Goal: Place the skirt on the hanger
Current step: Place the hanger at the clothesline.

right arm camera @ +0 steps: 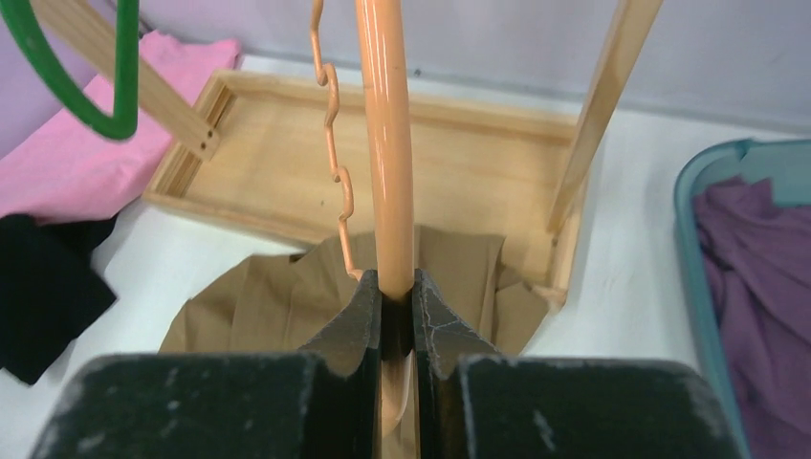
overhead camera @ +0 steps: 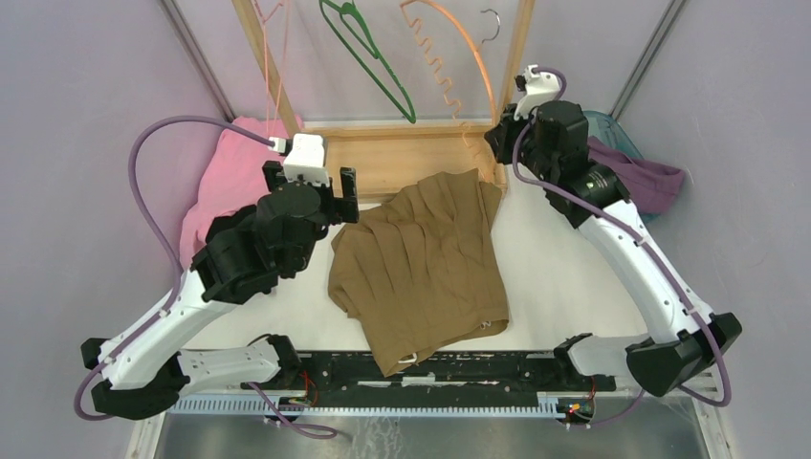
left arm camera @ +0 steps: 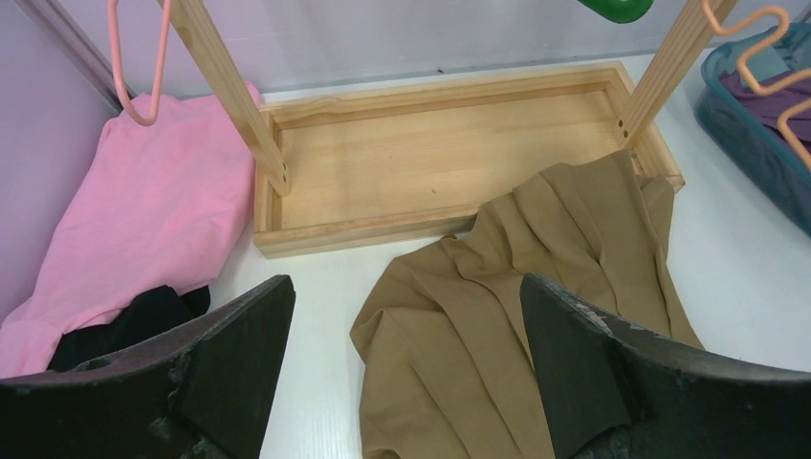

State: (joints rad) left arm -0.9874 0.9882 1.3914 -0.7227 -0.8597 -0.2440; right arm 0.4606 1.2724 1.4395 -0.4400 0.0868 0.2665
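Observation:
The brown skirt (overhead camera: 421,268) lies crumpled on the white table, its far edge draped over the wooden rack's base. It also shows in the left wrist view (left arm camera: 536,287) and the right wrist view (right arm camera: 277,287). The orange hanger (overhead camera: 481,72) is off the rack at the back right. My right gripper (right arm camera: 397,282) is shut on the hanger's smooth arm (right arm camera: 385,143), above the skirt's far edge. My left gripper (left arm camera: 406,287) is open wide and empty, hovering over the skirt's left corner, near the rack base (overhead camera: 311,182).
The wooden rack base (overhead camera: 402,158) stands at the back with two upright posts. A green hanger (overhead camera: 368,57) and a pink hanger (overhead camera: 273,57) hang there. Pink cloth (overhead camera: 230,172) and black cloth (left arm camera: 134,320) lie at the left. A teal basket (right arm camera: 693,191) holds purple fabric at the right.

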